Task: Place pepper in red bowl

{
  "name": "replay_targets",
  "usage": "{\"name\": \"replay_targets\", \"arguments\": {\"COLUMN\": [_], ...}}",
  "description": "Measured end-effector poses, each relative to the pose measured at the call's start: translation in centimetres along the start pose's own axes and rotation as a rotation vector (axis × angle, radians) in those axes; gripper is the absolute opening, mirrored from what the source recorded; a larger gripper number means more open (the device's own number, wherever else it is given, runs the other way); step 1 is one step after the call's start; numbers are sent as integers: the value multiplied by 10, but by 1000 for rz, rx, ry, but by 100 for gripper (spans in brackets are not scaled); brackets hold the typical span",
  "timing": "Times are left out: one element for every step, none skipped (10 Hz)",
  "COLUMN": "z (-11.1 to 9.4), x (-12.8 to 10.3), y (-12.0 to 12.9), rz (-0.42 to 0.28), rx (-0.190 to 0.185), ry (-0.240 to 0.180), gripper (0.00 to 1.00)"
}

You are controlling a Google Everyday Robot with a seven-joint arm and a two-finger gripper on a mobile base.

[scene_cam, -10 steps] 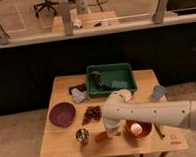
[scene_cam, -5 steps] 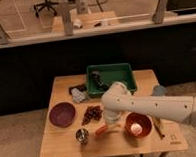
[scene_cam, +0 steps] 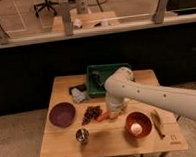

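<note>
The pepper point(scene_cam: 105, 116) is a slim orange-red shape held in the air above the middle of the wooden table point(scene_cam: 60, 148), just left of the red bowl point(scene_cam: 144, 118). The red bowl stands at the front right and holds a small round pale orange thing point(scene_cam: 136, 128). My gripper point(scene_cam: 113, 110) hangs from the white arm point(scene_cam: 157, 97), which reaches in from the right. It is right at the pepper's right end. The arm hides how the two meet.
A dark purple bowl point(scene_cam: 62, 114) stands at the left and a small steel cup point(scene_cam: 82, 135) at the front. A dark grape-like cluster point(scene_cam: 91, 113) lies beside the pepper. A green bin point(scene_cam: 97, 72), a grey cloth point(scene_cam: 78, 95) and a yellowish-brown thing point(scene_cam: 157, 123) are also there.
The arm has swung back, uncovering the red bowl. The gripper now sits over the pepper's right end, and the pepper shows a little farther back than before.
</note>
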Motion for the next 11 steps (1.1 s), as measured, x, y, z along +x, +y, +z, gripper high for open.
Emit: {"name": "replay_targets", "arguments": {"z": [-3, -7, -9, -11, -12, -14, -15, -15, -14, -14, -13], "x": [14, 38, 53, 70, 88, 98, 103, 105, 106, 108, 110], "y": [1, 4, 6, 11, 18, 24, 28, 32, 41, 49, 57], "rz": [23, 58, 80, 106, 133, 152, 165, 176, 183, 190, 194], "rx": [7, 18, 21, 22, 17, 12, 10, 2, -11, -21, -32], "ry": [3, 10, 18, 28, 47, 70, 98, 125, 151, 172, 189], "gripper": [18, 18, 18, 18, 18, 18, 18, 18, 18, 18, 18]}}
